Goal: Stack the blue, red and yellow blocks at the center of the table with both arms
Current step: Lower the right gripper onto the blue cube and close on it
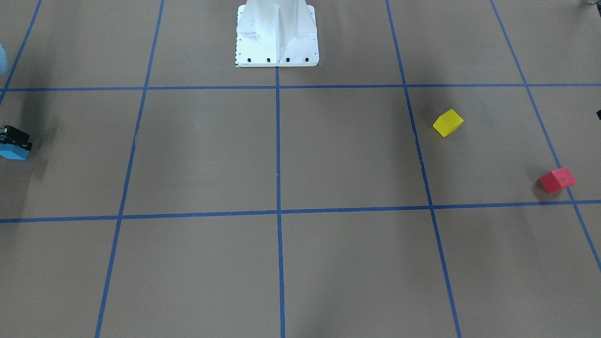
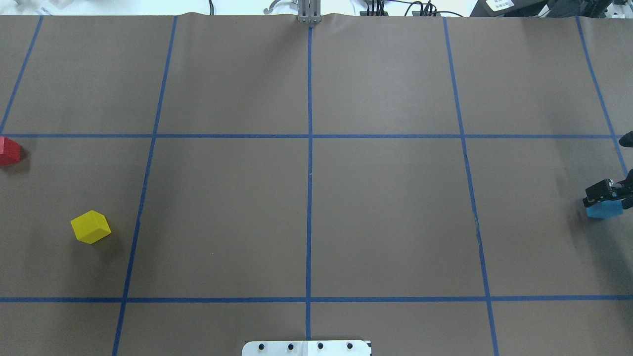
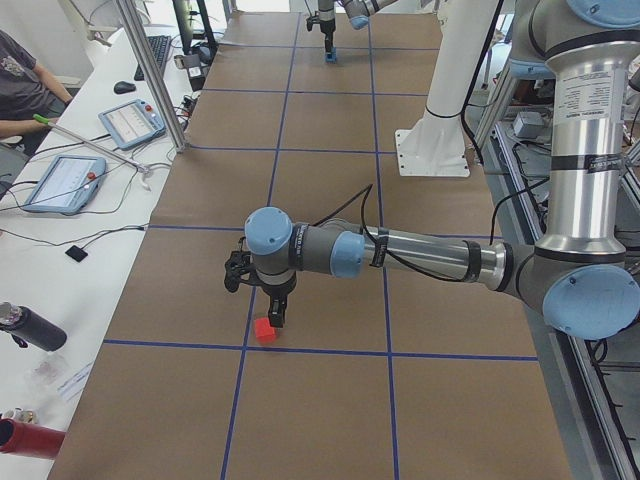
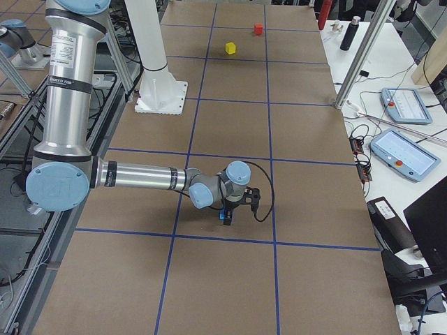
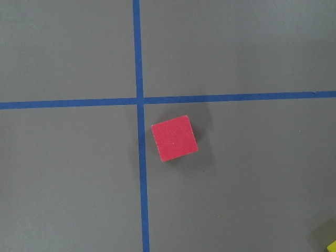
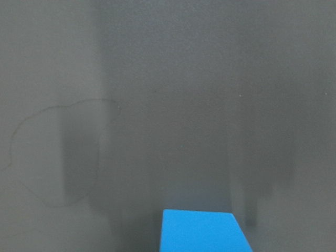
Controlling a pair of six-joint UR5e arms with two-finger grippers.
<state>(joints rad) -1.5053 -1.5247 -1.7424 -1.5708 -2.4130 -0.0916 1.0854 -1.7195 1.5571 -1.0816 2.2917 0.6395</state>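
Note:
The blue block [image 2: 604,211] is at the table's far right, under my right gripper [image 2: 604,197], which is just starting to close on it; it also shows in the front view [image 1: 11,152] and low in the right wrist view [image 6: 203,231]. The red block [image 2: 9,151] lies on the table at the far left edge, centred in the left wrist view [image 5: 174,138]. My left gripper [image 3: 275,318] hangs just above the red block [image 3: 264,329]; I cannot tell whether it is open or shut. The yellow block [image 2: 90,226] lies alone on the left side.
The white robot base [image 1: 277,35] stands at the middle of the near edge. Blue tape lines [image 2: 309,148] divide the brown table into squares. An operator bench with tablets [image 3: 128,122] and metal posts [image 4: 363,52] runs along the far side.

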